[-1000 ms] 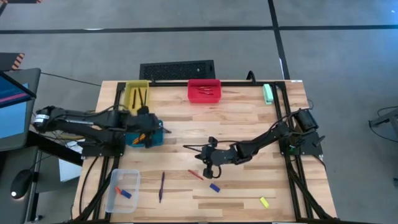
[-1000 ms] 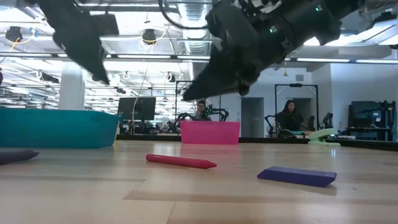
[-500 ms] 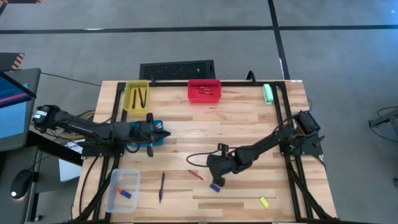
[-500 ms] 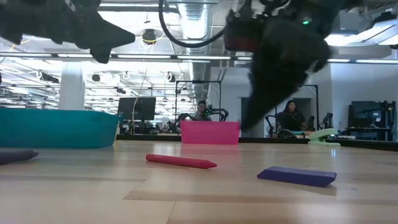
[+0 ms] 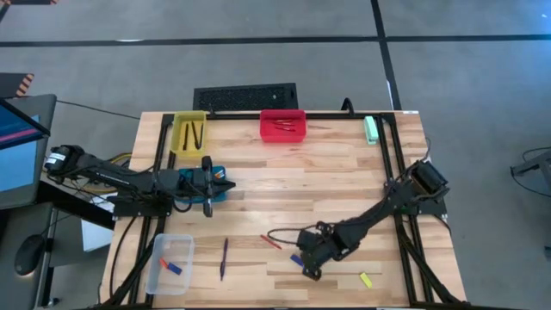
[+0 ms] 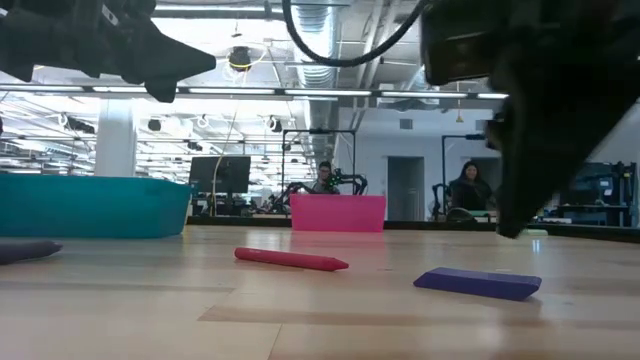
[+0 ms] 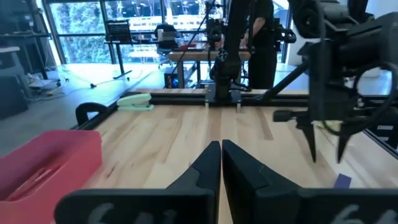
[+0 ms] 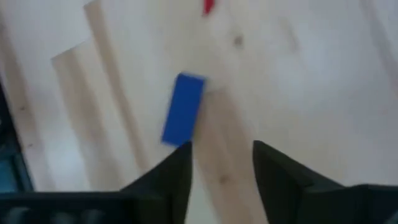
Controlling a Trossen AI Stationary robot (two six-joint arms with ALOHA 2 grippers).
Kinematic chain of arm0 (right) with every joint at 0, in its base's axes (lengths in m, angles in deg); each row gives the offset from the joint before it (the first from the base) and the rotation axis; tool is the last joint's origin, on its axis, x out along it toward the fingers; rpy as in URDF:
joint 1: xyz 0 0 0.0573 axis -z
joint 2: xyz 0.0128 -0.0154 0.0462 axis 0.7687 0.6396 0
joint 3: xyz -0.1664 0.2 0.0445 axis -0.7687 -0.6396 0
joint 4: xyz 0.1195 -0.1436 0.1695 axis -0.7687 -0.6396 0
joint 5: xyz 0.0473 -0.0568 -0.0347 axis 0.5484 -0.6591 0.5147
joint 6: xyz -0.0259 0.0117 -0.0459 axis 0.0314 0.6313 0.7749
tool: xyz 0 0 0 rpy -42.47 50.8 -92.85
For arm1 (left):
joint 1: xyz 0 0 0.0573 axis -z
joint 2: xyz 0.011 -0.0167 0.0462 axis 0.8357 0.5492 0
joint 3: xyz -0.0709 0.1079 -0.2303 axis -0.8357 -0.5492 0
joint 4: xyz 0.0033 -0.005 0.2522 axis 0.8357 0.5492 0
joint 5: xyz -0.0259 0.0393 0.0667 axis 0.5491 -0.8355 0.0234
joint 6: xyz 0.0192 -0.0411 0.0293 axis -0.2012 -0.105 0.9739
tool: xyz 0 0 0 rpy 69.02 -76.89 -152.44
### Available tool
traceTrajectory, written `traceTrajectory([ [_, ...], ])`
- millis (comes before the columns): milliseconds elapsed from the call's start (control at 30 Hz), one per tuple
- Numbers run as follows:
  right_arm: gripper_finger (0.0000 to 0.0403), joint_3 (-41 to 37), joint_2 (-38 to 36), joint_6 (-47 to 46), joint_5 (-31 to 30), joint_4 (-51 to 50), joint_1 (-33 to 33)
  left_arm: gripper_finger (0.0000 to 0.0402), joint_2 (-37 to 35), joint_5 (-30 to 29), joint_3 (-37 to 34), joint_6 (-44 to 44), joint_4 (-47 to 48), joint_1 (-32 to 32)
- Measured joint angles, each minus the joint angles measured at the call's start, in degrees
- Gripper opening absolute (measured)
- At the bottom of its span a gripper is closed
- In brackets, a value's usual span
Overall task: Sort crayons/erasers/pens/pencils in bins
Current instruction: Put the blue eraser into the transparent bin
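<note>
Table (image 5: 344, 172): four bins, one crayon (image 5: 271, 242), two loose erasers, one pen (image 5: 224, 257).

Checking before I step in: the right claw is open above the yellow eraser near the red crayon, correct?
Not quite. The right claw is open above the blue eraser, not a yellow one; the red crayon lies nearby. The right wrist view shows it.

The right tool (image 5: 308, 267) has swung from mid-surface toward the near edge and now hangs over the blue eraser (image 5: 297, 259), its fingers (image 8: 168, 180) parted where they were closed before — the left tool (image 5: 207, 185) pulled off the teal bin (image 5: 219, 182) and closed
</note>
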Motion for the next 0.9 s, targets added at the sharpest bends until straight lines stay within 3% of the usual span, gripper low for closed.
traceTrajectory([
  [200, 0.0236, 4.91, 2.43, -4.82, -5.61, -4.47, -4.1, 0.0008, 0.0, 0.02, 0.0, -0.04, 0.15, 0.0],
  [533, 0.0239, 21.0, 15.53, -4.11, -8.14, -18.19, -3.21, 0.0008, 0.0, 0.04, 0.04, -1.98, 1.77, 0.0],
  [900, 0.0236, 22.21, 17.08, -3.95, -5.4, -16.93, -1.97, 0.0008, 0.0, 0.07, 0.04, -3.87, 4.07, 0.02],
])
